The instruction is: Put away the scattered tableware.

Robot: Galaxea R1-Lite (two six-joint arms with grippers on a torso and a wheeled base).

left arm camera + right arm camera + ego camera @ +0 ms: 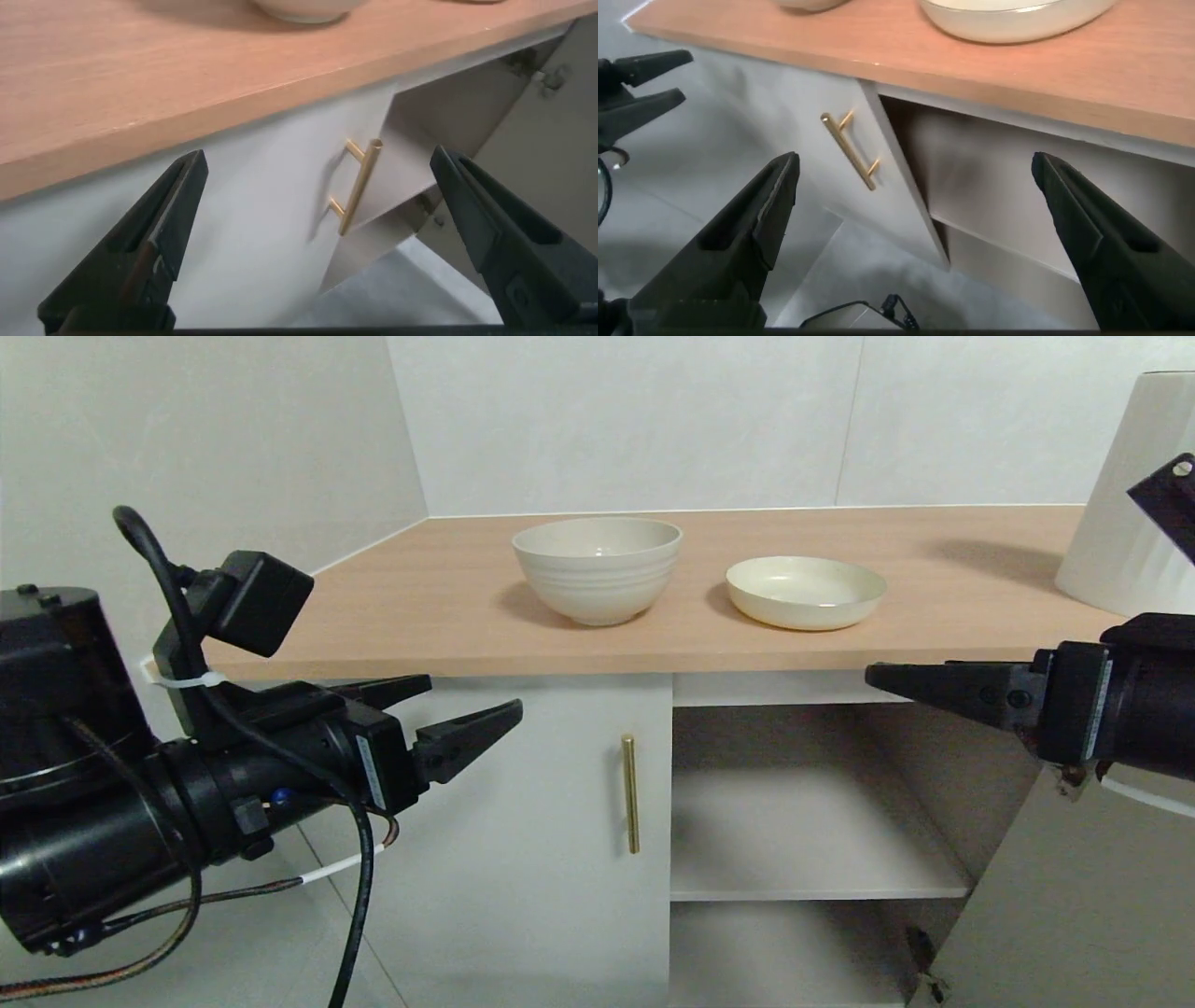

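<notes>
A deep cream bowl (597, 569) and a shallow cream dish (806, 591) stand side by side on the wooden countertop (934, 616). My left gripper (476, 694) hangs open and holds nothing, below the counter's front edge and in front of the shut cabinet door. The left wrist view shows its fingers spread wide (316, 163) under the bowl's base (304, 9). My right gripper (878, 678) is level with the open cabinet's top, to the right of and below the dish. Its fingers stand open (915, 163), beneath the dish (1018, 17).
The left cabinet door (523, 821) is shut and has a brass handle (631, 793). The right compartment is open with a shelf (803, 868), its door (1074, 896) swung out to the right. A tall white ribbed object (1134, 504) stands at the counter's right end.
</notes>
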